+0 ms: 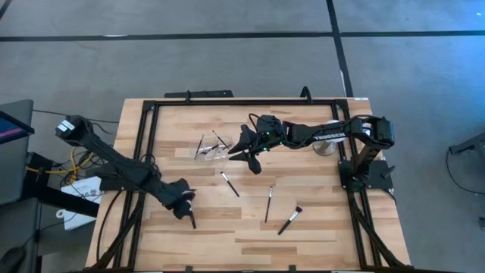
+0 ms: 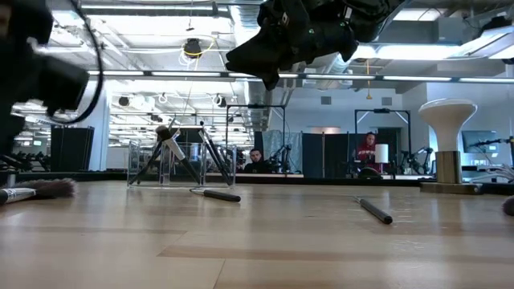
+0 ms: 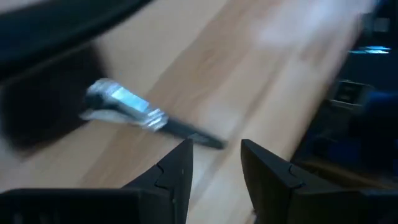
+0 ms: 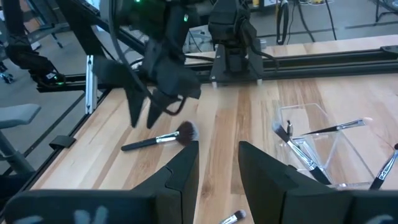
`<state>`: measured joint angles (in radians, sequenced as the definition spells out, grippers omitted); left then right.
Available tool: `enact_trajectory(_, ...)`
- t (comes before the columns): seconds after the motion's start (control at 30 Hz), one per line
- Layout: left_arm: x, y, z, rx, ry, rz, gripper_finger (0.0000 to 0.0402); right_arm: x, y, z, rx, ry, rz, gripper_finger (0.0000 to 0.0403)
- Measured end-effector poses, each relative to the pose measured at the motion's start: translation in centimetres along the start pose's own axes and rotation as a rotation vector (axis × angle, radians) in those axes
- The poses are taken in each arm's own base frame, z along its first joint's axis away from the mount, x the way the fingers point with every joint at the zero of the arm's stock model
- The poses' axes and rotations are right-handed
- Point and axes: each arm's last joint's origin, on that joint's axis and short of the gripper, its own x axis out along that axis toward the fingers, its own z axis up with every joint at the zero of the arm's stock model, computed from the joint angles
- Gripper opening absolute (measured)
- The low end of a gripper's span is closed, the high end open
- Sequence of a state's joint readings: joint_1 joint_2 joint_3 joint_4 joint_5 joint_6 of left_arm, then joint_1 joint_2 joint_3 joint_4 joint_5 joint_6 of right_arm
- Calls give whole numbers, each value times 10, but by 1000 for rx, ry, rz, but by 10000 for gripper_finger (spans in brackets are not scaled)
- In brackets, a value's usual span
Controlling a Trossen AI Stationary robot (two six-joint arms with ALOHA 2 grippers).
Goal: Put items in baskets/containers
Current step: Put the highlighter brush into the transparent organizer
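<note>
Lighting even and fairly bright from overhead: the low view shows ceiling strip lights [image 2: 241, 75] glowing white against a dimmer room, and the wooden table [image 1: 303, 227] carries only soft, short shadows under the arms, with faint glints on the clear container [image 4: 323, 140]. Left wrist view heavily motion-blurred: the fluffy brush [image 3: 124, 109] smears across the frame with a bright glare on its ferrule, and a blue-tinted haze sits at one edge. High view and right wrist view sharp; low view foreground boards slightly soft, near objects at its edges dark and unfocused.
</note>
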<state>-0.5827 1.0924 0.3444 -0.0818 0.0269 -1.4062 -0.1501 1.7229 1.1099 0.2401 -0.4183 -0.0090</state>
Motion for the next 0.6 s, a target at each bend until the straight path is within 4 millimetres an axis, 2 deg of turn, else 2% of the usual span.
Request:
enact_trajectory(0.17,14,11,-3,-134,-6,103,131,0,0,0,0,0,0,103)
enact_trajectory(0.3,20,17,-1,-138,-65,150,131,0,0,0,0,0,0,103)
enact_trajectory(0.6,19,23,19,-169,-276,193,131,0,0,0,0,0,0,103)
